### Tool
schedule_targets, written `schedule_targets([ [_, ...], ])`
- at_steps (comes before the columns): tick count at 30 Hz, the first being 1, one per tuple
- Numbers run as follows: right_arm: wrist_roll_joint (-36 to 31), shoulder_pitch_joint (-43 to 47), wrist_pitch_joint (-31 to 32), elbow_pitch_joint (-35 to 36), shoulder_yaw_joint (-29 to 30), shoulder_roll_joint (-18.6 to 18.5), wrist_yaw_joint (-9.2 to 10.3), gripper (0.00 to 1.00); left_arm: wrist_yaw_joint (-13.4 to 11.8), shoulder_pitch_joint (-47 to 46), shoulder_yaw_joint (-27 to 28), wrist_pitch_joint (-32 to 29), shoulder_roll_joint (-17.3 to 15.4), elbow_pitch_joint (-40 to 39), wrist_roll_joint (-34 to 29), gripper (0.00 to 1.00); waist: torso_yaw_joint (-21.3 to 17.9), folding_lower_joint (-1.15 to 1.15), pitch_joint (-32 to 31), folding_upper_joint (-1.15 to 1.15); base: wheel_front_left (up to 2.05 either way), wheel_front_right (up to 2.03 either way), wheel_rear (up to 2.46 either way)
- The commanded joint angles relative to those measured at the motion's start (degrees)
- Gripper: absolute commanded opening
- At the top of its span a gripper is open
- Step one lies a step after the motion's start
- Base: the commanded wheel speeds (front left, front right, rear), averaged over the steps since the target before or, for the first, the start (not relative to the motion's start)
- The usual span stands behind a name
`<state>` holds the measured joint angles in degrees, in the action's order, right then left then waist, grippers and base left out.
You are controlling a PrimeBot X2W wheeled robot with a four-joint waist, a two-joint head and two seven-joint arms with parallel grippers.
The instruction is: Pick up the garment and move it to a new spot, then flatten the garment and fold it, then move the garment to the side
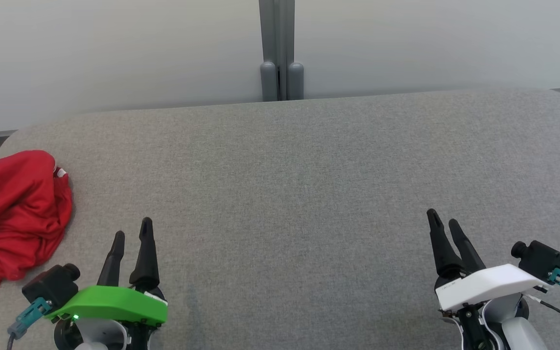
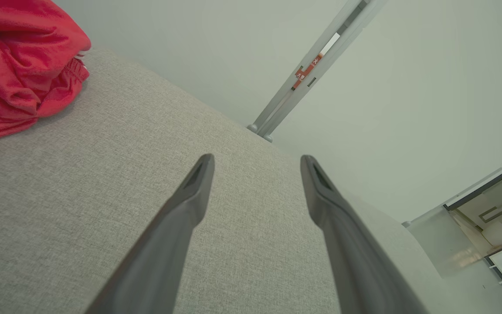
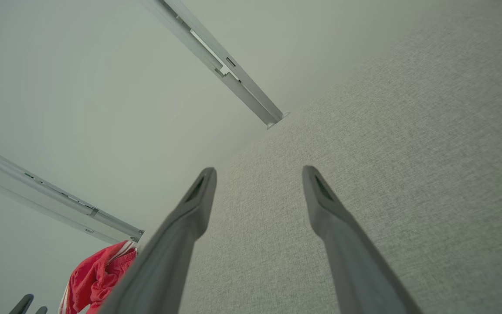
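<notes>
A crumpled red garment (image 1: pixel 15 218) with a bit of white trim lies bunched at the far left of the grey fabric table (image 1: pixel 285 184). The left wrist view has the garment (image 2: pixel 20 61) at its upper left, and the right wrist view catches the garment (image 3: pixel 98 274) at its lower left. My left gripper (image 1: pixel 132 232) hovers open at the lower left, just right of the garment and apart from it, nothing between its fingers (image 2: pixel 194 183). At the lower right my right gripper (image 1: pixel 443 218) is open and empty, far from the cloth.
A pale wall with a grey vertical post (image 1: pixel 280 48) runs behind the table's far edge. The table's corners are rounded. The wide grey surface stretches between the two grippers.
</notes>
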<state>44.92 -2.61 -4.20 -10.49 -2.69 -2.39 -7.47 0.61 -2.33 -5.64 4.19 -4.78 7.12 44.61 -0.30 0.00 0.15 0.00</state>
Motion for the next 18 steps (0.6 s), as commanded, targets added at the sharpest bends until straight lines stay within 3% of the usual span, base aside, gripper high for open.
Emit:
schedule_targets([
  [1, -2.2, -0.2, -0.72, 0.6, -0.19, -0.33, -0.02, 1.0, -0.74, -0.2, -0.77, 0.75, -1.02, -1.21, -2.42, 1.0, 0.0, 0.0, -0.03, 0.0, 0.0, 0.0, 0.0],
  [18, -13.84, 0.2, -3.58, 0.11, -2.5, -0.41, -0.02, 1.0, -3.29, 0.11, -5.74, 3.62, -2.95, -2.45, -13.01, 1.0, -0.21, 0.0, -0.35, 0.0, 0.0, 0.0, 0.0],
])
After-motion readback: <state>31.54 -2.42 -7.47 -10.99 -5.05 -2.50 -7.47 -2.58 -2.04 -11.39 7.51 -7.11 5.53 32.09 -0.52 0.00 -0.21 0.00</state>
